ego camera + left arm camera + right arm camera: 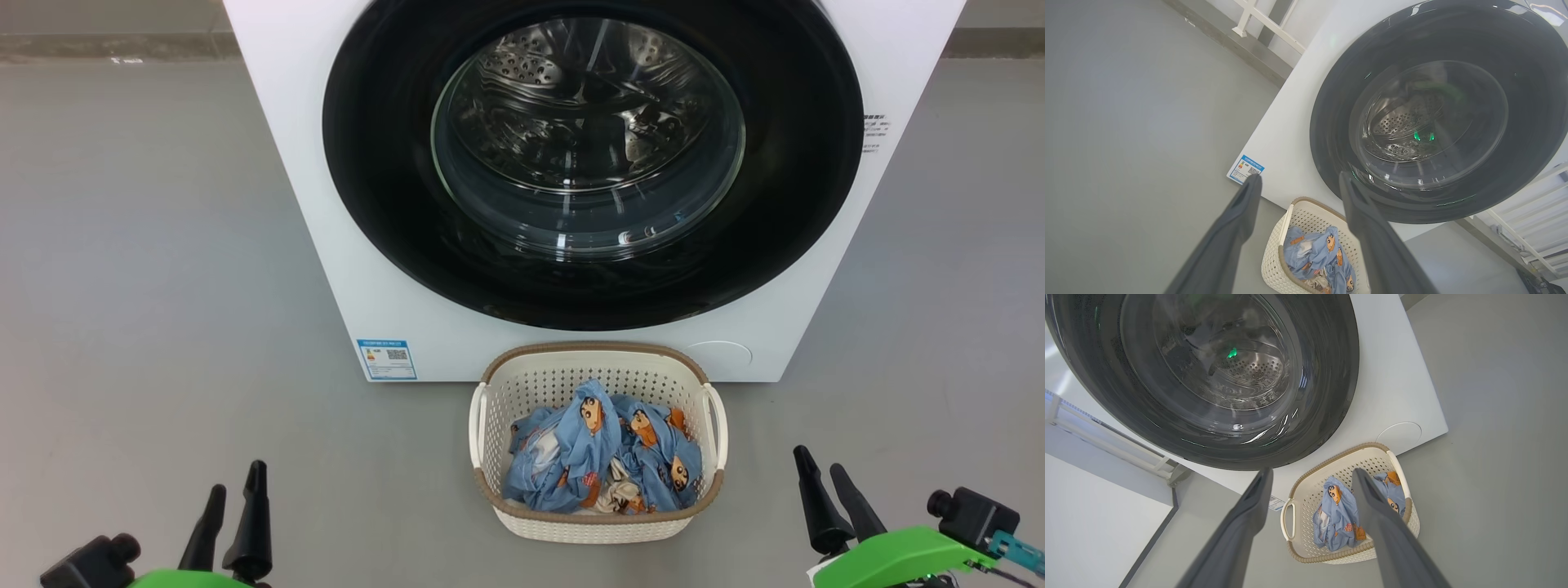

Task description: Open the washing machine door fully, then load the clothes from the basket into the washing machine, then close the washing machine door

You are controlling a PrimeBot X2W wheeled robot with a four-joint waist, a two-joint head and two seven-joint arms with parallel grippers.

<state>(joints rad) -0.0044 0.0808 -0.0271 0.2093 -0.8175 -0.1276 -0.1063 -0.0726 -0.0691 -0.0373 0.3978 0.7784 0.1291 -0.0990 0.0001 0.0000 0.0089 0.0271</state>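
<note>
The white washing machine [310, 204] stands straight ahead, and its round black-ringed door [384, 212] with the glass window is closed flat against the front. On the floor just before it sits the cream basket [498, 384] holding the light blue clothes [571, 449] printed with cartoon faces. My left gripper [237, 478] rests low at the left of the basket, open and empty. My right gripper [820, 461] rests low at the right, also open and empty. The door [1331, 122], basket [1274, 261] and clothes [1314, 253] appear beyond the left wrist's fingers. The right wrist view has the door [1331, 375], basket [1306, 490] and clothes [1335, 514].
Grey floor [147, 286] spreads on both sides of the machine. A blue label sticker [387, 359] marks the machine's lower left corner. White railings [1274, 28] stand behind and beside the machine, and a white wall [1094, 522] lies off to one side.
</note>
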